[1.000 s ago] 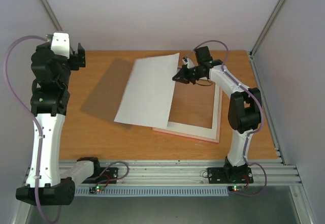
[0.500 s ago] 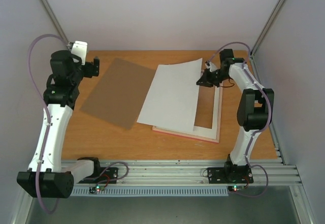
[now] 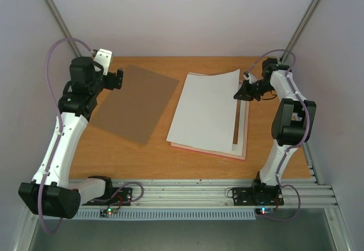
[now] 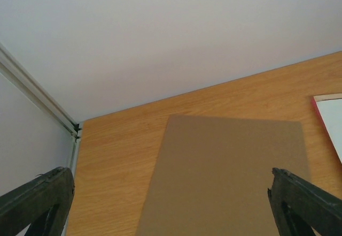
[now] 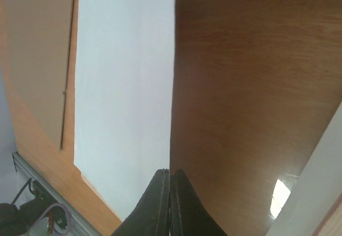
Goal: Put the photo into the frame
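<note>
Photo (image 3: 207, 111), white back up: carried right, now nearly over frame (image 3: 244, 137), right end effector (image 3: 239, 94) grasping its right edge; left end effector (image 3: 118, 79) released.

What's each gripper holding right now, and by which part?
The right gripper is shut on the photo, pinching its right edge near the far corner, white back up. The left gripper is open and holds nothing.
</note>
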You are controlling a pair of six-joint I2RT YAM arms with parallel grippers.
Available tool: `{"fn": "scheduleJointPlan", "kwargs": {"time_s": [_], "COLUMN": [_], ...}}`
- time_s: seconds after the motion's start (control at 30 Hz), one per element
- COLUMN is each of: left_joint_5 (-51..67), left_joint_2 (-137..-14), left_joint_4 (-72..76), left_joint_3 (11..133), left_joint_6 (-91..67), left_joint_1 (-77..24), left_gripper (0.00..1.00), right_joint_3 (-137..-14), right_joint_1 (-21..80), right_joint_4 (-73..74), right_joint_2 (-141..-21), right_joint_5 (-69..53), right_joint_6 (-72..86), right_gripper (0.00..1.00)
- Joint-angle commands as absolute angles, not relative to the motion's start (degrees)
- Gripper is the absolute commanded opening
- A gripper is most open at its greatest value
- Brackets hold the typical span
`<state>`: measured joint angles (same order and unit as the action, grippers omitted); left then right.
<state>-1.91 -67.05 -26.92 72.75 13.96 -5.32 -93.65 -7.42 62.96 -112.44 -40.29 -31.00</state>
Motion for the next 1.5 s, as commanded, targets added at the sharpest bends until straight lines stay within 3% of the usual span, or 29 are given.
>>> {"fn": "scheduleJointPlan", "kwargs": {"time_s": [0.0,1.03,1.47], "left_joint_5": [-1.89,-2.16,-1.94], "left_joint_2": [-67.47,-68.40,-68.64], "left_joint_4": [-24.27,-24.18,-24.24], "left_joint_3": [72.07,71.48,70.92], "left_joint_6": [14.63,15.46,15.64], "left_joint_1": [-5.97,-6.42,-6.44], "left_gripper": [0.99,0.99,0.99], "right_joint_3": [-95.02,-100.44,-96.46], "right_joint_1": [-8.85,-11.42,-10.06], "right_joint_4": [65.78,68.88,63.20], "right_joint_2": [-113.24,-118.81,-118.53], "right_joint_5": [-39.43,-35.49,-37.26], "right_joint_6": [-34.83,-40.78,-34.10], "right_gripper": [0.01,0.01,0.01]}}
